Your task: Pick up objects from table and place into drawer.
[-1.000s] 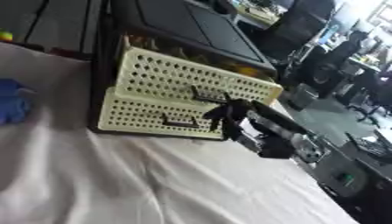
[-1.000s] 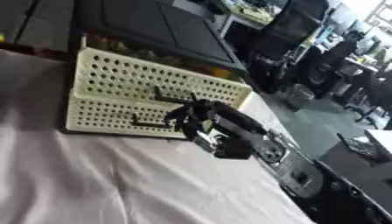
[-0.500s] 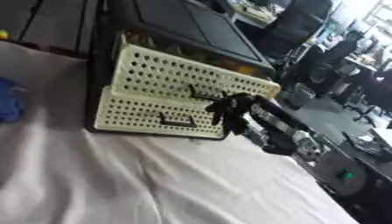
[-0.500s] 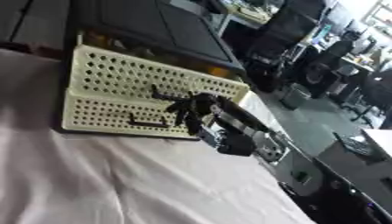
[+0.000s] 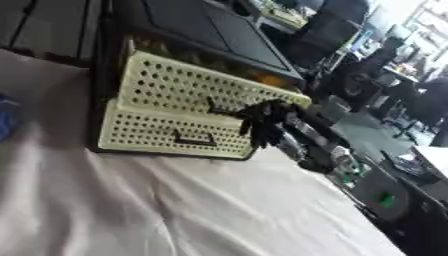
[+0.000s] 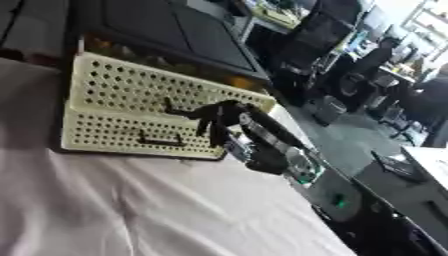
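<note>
Your right hand point(image 5: 262, 117) has its fingers curled at the upper drawer point(image 5: 188, 87), at its dark handle point(image 6: 179, 111); whether they clamp it, I cannot tell. If they only graze it, your pull may slip off and leave the drawer stuck.

Drawer unit point(image 5: 188, 107): black frame, two cream perforated drawer fronts stacked, upper centre-left of frame, view tilted. Upper drawer point(image 5: 197, 90) is pulled out slightly, with something orange visible behind its top edge at the right. Lower drawer point(image 5: 166, 132) looks closed, dark handle at its middle. Blue object point(image 5: 7, 120) lies on the white cloth at the left edge, mostly cut off.
</note>
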Available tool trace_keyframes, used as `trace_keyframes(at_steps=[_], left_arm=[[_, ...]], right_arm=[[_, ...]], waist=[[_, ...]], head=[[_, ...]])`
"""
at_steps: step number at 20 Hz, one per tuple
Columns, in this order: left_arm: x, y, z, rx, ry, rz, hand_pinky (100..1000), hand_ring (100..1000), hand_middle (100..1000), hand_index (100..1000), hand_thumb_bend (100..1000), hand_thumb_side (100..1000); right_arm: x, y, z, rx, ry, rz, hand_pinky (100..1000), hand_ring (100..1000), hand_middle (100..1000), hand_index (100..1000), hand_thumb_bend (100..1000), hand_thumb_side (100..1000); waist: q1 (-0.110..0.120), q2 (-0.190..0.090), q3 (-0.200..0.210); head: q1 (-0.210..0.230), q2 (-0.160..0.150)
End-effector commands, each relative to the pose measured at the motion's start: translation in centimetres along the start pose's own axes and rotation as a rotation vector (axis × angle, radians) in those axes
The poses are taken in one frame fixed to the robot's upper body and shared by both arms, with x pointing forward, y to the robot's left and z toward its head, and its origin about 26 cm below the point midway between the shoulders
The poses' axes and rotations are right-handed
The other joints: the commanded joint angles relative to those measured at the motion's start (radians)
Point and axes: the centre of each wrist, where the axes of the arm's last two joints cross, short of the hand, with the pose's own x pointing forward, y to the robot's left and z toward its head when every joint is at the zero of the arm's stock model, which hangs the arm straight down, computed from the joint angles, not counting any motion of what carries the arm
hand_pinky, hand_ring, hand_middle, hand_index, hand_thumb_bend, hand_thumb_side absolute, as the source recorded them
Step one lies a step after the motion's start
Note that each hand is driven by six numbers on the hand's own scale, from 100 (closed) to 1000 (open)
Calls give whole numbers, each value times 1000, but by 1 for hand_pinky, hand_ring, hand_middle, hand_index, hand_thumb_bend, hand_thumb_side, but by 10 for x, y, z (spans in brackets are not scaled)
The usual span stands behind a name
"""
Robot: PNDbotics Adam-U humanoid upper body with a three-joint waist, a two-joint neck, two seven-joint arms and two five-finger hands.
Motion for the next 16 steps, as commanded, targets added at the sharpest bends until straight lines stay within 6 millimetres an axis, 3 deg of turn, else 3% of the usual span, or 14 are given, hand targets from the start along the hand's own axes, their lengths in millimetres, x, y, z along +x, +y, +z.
trace_keyframes(at_steps=[1, 9, 16], left_arm=[[-2, -4, 1, -3, 6, 3, 451, 551, 594, 966, 147, 1000], [0, -6, -1, -8, 5, 7, 452, 551, 594, 967, 148, 1000], [-1, -5, -1, -11, 8, 6, 454, 547, 595, 967, 148, 1000]], right_arm=[[1, -14, -2, 13, -12, 38, 327, 490, 645, 844, 100, 1000], [1, -7, -2, 43, -63, 22, 553, 728, 770, 898, 100, 1000], [1, -9, -2, 34, -97, -3, 581, 757, 845, 939, 100, 1000]], waist=[[4, -10, -1], [3, 5, 2], [3, 3, 1]], head=[[-13, -15], [-20, -12], [-26, -15]])
